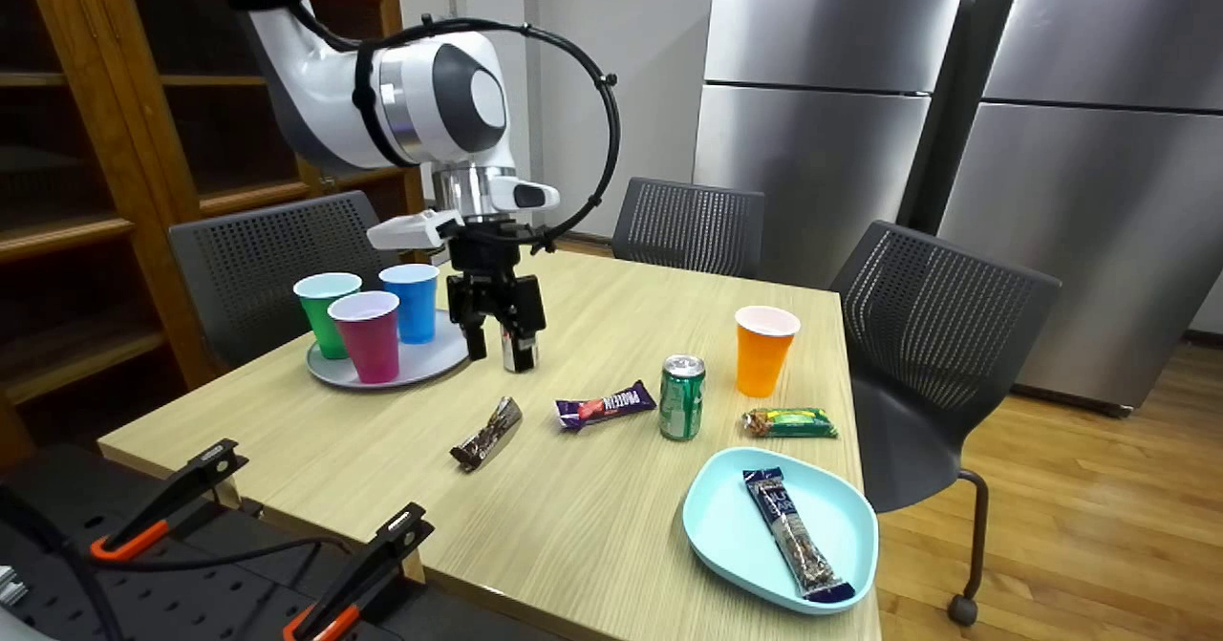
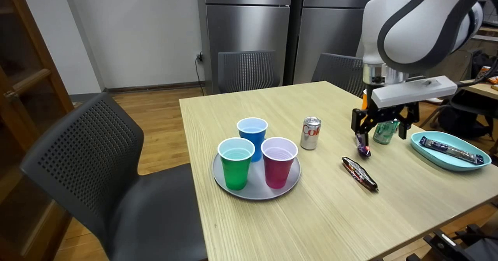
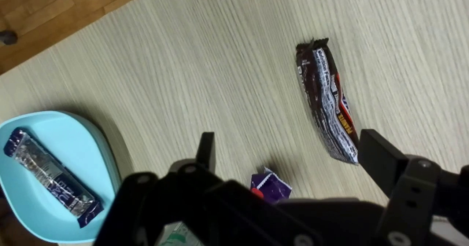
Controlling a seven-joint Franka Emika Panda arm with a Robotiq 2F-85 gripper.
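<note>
My gripper (image 3: 287, 138) stands open above the table, nothing between its fingers; it also shows in both exterior views (image 1: 499, 340) (image 2: 383, 137). A dark brown peanut bar (image 3: 326, 103) lies on the table, its lower end beside the right fingertip in the wrist view; contact cannot be told. A purple protein bar (image 1: 605, 406) lies close by, mostly hidden by the gripper in the wrist view (image 3: 274, 188). Behind the gripper in an exterior view is a green can (image 2: 384, 133). A silver can (image 2: 310, 133) stands upright, partly hidden in an exterior view (image 1: 519, 352).
A light-blue dish (image 1: 712, 517) holds a nut bar (image 1: 791, 536). On a grey plate (image 2: 256, 194) stand green (image 2: 235, 171), blue (image 2: 255, 136) and magenta (image 2: 278, 167) cups. An orange cup (image 1: 762, 359) and a green-wrapped bar (image 1: 793, 422) sit near the table's edge. Chairs surround the table.
</note>
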